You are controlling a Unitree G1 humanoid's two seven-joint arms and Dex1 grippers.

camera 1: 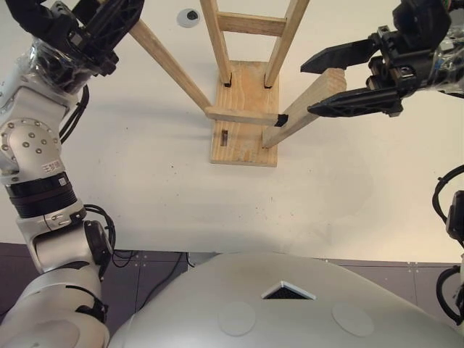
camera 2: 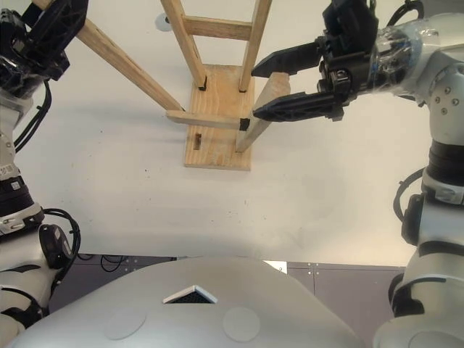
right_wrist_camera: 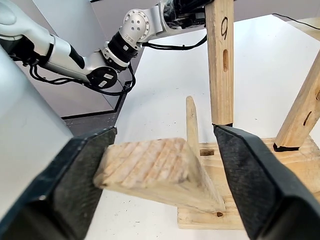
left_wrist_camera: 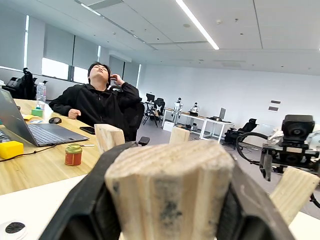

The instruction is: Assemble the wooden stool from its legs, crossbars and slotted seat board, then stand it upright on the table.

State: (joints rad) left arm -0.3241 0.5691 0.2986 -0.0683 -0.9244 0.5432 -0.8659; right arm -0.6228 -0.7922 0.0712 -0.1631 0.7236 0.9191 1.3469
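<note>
The slotted seat board (camera 1: 245, 148) lies flat on the white table. Two legs joined by a crossbar (camera 1: 250, 24) stand upright in its far slots. A second pair leans outward over the near slots, with a crossbar (camera 1: 241, 115) joined only to the right leg. My left gripper (camera 1: 109, 32) is shut on the top of the left slanted leg (camera 1: 168, 64), whose end face fills the space between the fingers (left_wrist_camera: 85, 200). My right gripper (camera 1: 308, 88) is open, its fingers straddling the upper end of the right slanted leg (right_wrist_camera: 155, 167) with a gap on one side.
One near slot (camera 1: 225, 135) of the board shows uncovered. A small round grey disc (camera 1: 189, 17) lies on the table behind the stool. The table's front edge (camera 1: 217, 251) runs close to me, with bare white surface on both sides of the board.
</note>
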